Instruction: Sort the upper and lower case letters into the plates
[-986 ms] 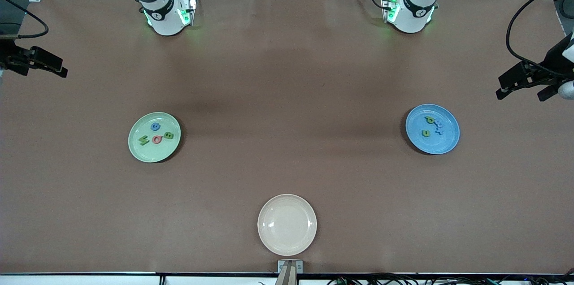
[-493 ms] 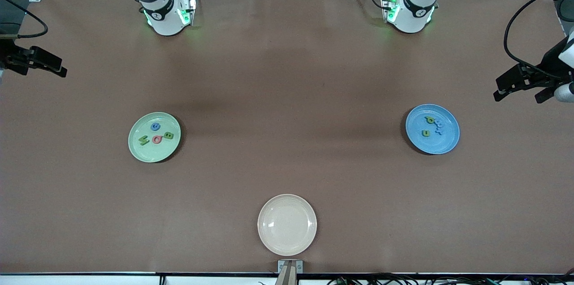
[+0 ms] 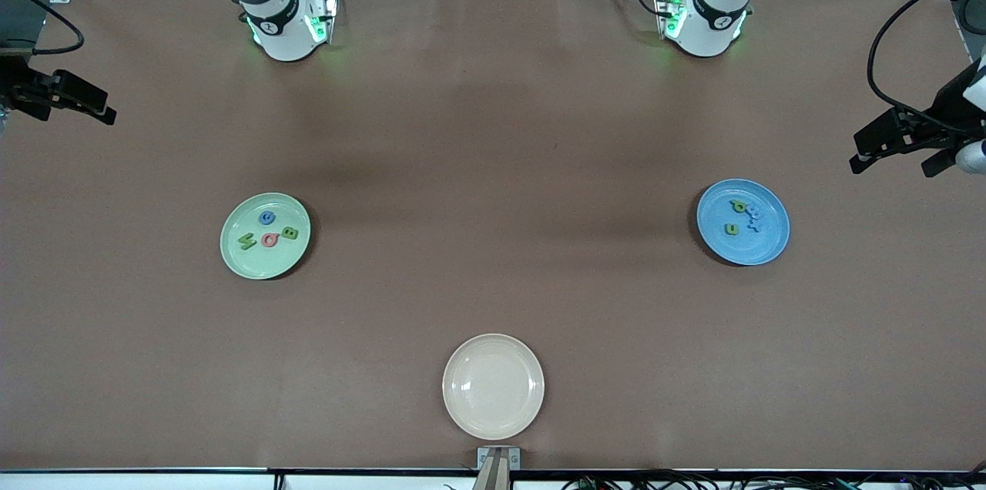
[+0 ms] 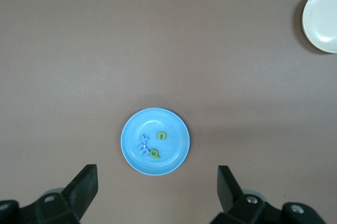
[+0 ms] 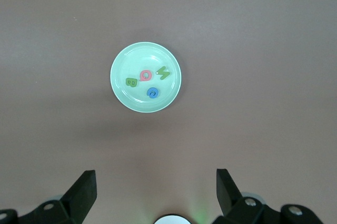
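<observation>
Letters sorted, both arms up

Now four letters (image 3: 268, 232) lie in the green plate (image 3: 235, 255) toward the right arm's end; four more (image 3: 744, 216) lie in the blue plate (image 3: 762, 251) toward the left arm's end; a cream plate (image 3: 493, 413) sits nearest the camera; the left gripper (image 4: 156, 195) and right gripper (image 5: 155, 195) hang high, jaws wide and holding nothing.

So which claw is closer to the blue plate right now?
Left. The left claw hangs open by the table's edge, beside the blue plate. The right claw is open at the table's other end.

Matt brown table (image 3: 493, 166) covering, glossy cream plate (image 3: 493, 386), smooth pale green plate (image 3: 266, 263)
</observation>
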{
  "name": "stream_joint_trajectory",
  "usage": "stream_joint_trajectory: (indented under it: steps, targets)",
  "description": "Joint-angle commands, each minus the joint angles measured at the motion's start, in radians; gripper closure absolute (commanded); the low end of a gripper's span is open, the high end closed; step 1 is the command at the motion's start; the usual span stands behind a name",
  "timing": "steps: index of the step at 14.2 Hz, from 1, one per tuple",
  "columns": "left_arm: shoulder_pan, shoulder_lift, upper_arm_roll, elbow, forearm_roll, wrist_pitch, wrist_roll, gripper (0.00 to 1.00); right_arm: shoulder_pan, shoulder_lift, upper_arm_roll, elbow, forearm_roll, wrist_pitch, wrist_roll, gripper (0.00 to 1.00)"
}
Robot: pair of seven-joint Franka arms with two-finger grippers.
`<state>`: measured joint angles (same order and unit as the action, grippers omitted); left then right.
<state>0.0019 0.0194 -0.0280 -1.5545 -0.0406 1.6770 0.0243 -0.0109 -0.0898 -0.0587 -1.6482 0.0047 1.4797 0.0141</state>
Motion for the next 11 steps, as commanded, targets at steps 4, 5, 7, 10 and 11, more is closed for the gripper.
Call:
stream_joint_trajectory:
  steps: [4,5,7,10,11]
  targets:
    - [0.004,-0.022,-0.007,0.011,0.004,-0.126,-0.007,0.00,0.002,-0.039,0.008,-0.047,-0.002,0.047,0.007,0.00]
    - [0.003,-0.024,-0.007,0.011,0.010,-0.126,-0.006,0.00,0.000,-0.041,0.008,-0.047,-0.002,0.048,0.007,0.00]
    - [0.001,-0.025,-0.009,0.011,0.015,-0.126,-0.007,0.00,0.000,-0.041,0.007,-0.045,-0.002,0.062,0.007,0.00]
    - [0.000,-0.026,-0.009,0.010,0.016,-0.166,-0.007,0.00,0.000,-0.042,0.007,-0.047,-0.002,0.068,0.007,0.00]
    - [0.003,-0.026,-0.009,0.008,0.016,-0.168,-0.006,0.00,0.000,-0.042,0.007,-0.047,-0.002,0.070,0.007,0.00]
